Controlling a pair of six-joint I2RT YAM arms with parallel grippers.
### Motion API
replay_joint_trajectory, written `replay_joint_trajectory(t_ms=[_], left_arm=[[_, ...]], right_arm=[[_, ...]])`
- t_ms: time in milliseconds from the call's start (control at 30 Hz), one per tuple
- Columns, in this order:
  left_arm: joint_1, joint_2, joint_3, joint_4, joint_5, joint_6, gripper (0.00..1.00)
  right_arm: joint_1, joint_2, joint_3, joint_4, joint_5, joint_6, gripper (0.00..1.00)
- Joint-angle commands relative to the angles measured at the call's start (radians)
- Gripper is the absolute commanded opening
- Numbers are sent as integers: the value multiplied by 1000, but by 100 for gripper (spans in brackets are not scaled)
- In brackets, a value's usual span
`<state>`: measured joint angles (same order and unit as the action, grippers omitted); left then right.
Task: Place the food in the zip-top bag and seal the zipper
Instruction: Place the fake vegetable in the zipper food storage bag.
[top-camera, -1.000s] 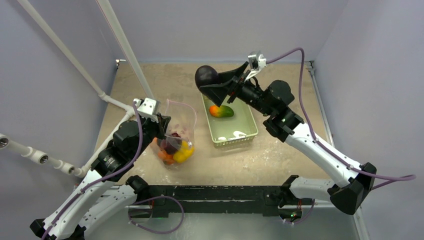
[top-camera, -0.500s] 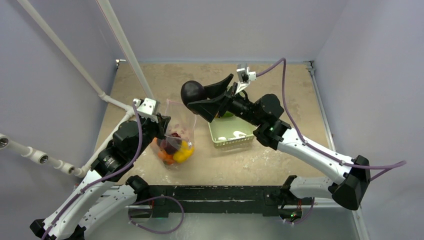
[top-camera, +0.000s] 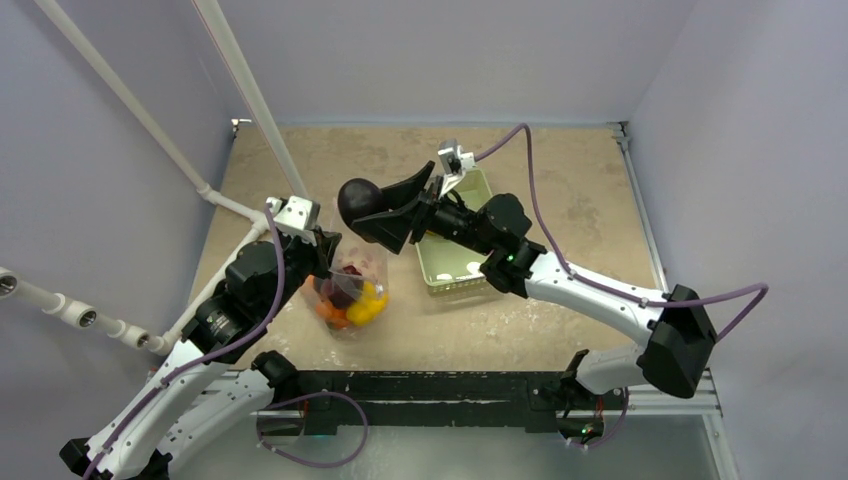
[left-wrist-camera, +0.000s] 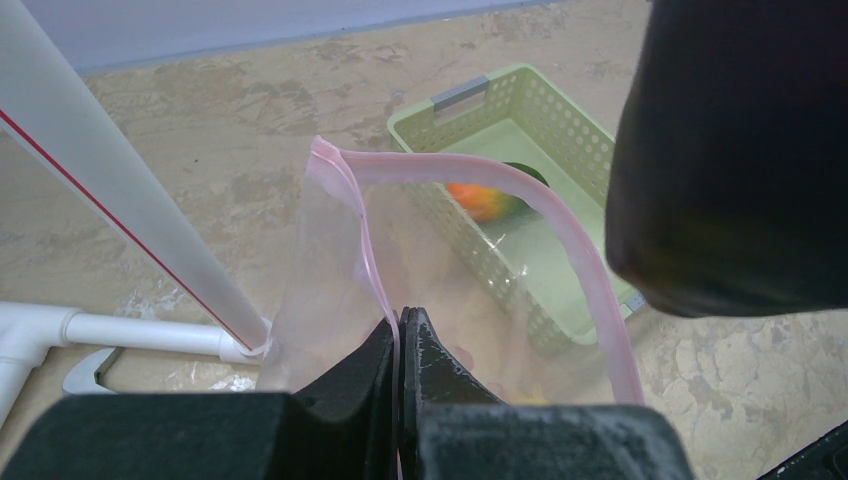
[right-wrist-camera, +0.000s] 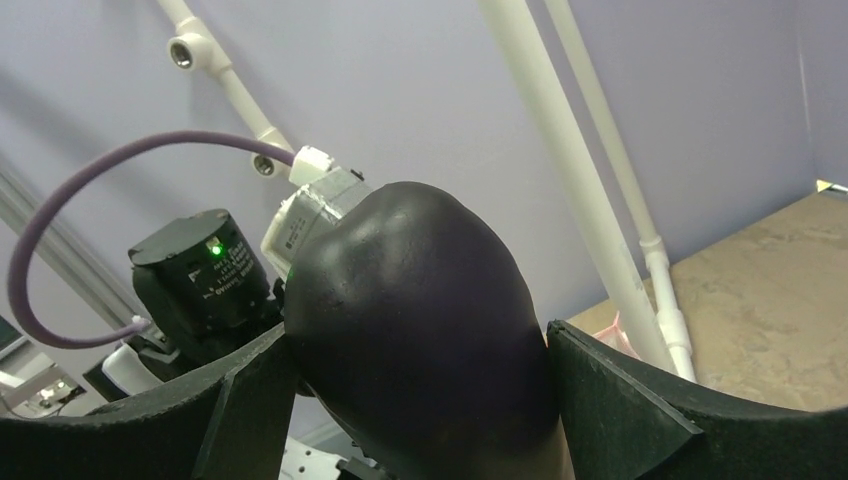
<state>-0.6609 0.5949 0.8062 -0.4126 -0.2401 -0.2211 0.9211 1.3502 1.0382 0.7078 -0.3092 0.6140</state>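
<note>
Two pincers are at work. On the right gripper (top-camera: 372, 212) the jaws stand wide and clamp the purple eggplant (top-camera: 356, 196) across its belly, holding it in the air just left of the basket (top-camera: 468, 283), about over the mouth of the zip-top bag (top-camera: 365, 245). The left gripper (left-wrist-camera: 400, 335) is pinched tight on the zipper (left-wrist-camera: 565, 235), at the bag's lip farther from the basket, so the mouth stands open (only that lip is held; the other hangs free). Several pieces of food (top-camera: 350, 298) already lie in the bag's bottom, left of the basket's near corner, and an orange-green fruit (left-wrist-camera: 482, 200) waits inside the basket.

The likely failure is a snag: the eggplant looks nearly as broad as the opening, and coming down on the free lip it could fold the mouth shut or drag the film out of the left pinch. Let go too soon, it could drop between bag and basket.

Against a second ago, the right arm has carried the eggplant from the basket's far left corner leftward to the bag; left arm and bag sit unchanged
</note>
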Motion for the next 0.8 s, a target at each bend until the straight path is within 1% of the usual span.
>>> replay_joint_trajectory(t_ms=[0,367,767], left_arm=[[8,-11,36,31,-10,8,0],[9,-13,35,32,-10,8,0],[9,-15,36,32,-15,8,0]], right_arm=[[26,23,-9,78,-11,7,41],[55,90,-39,36,68,-10,40],[90,139,-28,-128,194,-20,39]])
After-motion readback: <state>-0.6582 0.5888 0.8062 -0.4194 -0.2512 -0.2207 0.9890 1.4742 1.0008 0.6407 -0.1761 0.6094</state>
